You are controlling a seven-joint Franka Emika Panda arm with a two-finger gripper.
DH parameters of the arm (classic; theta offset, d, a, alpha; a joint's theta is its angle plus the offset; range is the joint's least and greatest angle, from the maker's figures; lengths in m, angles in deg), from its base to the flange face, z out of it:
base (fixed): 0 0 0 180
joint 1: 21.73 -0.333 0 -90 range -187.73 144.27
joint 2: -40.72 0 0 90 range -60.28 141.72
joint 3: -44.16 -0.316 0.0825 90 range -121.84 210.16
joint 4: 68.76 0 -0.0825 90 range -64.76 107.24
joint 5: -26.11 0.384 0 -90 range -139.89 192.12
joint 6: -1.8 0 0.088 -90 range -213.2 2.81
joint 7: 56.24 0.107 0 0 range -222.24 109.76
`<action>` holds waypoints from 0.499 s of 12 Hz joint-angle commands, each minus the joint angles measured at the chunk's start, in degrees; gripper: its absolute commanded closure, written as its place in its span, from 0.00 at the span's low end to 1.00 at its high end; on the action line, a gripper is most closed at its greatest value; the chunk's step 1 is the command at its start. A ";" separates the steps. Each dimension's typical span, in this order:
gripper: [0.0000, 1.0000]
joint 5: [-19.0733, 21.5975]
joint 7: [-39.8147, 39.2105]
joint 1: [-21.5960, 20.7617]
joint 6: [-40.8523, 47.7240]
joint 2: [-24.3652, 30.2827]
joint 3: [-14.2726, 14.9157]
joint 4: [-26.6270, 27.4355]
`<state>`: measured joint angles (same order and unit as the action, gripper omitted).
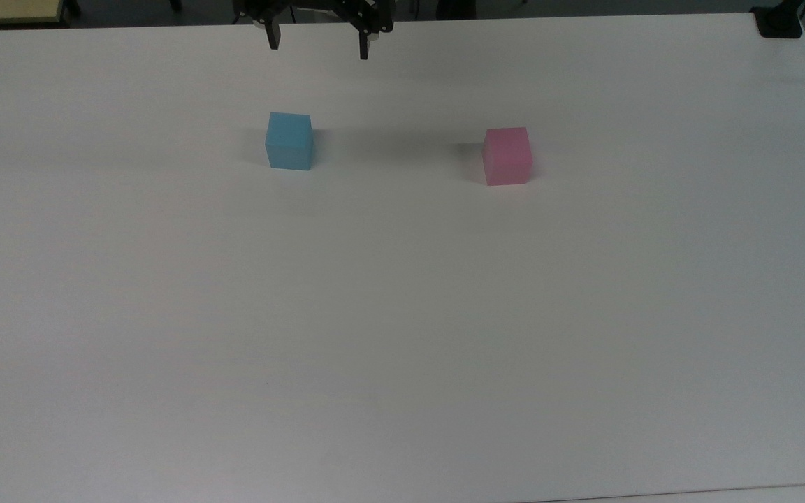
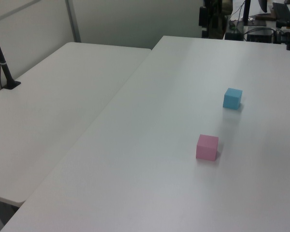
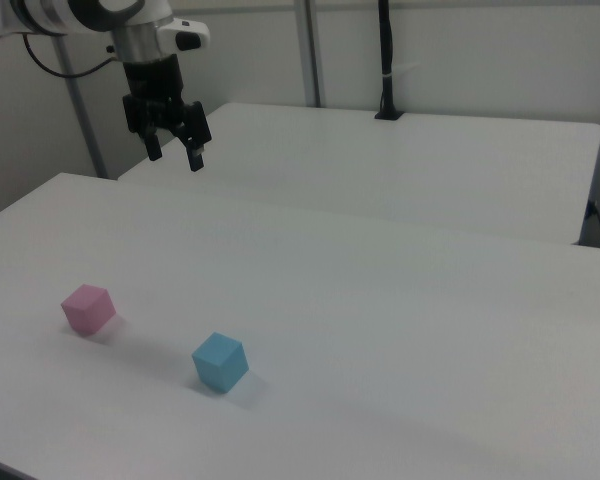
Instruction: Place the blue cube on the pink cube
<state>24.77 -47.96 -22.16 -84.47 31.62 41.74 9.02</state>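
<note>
Two small cubes sit on the white worktop (image 1: 402, 314), well apart from each other and both flat on its surface. The blue cube (image 1: 289, 141) lies toward the top view's left, and the pink cube (image 1: 507, 156) toward the top view's right. In the left view the blue cube (image 2: 232, 98) is farther back than the pink cube (image 2: 207, 147); in the right view the pink cube (image 3: 88, 308) sits to the left of the blue cube (image 3: 220, 362).

The gripper (image 1: 318, 43) hangs in the air above the far edge of the worktop, pointing down, with its two dark fingers (image 1: 273, 36) spread wide and nothing between them. In the top view the blue cube lies nearer the camera than the fingers, roughly in line with the gap between them, closer to the one on the top view's left, and untouched. The pink cube is farther off, toward the top view's right.

In the right view the gripper (image 3: 173, 152) is held high above the worktop beyond both cubes, its fingers (image 3: 194, 155) apart and empty. In the left view the gripper (image 2: 206, 21) appears at the far end of the worktop, behind the blue cube. A second white table (image 3: 420, 160) stands beside the worktop, with a black pole (image 3: 386, 60) rising at its far edge.
</note>
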 commanded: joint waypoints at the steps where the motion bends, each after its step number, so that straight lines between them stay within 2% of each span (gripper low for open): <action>1: 0.00 0.99 0.34 -0.01 1.01 1.71 0.22 0.79; 6: 0.00 0.99 -0.01 0.08 1.01 1.62 0.31 0.79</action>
<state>24.78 -47.96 -22.00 -84.33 32.10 41.74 8.89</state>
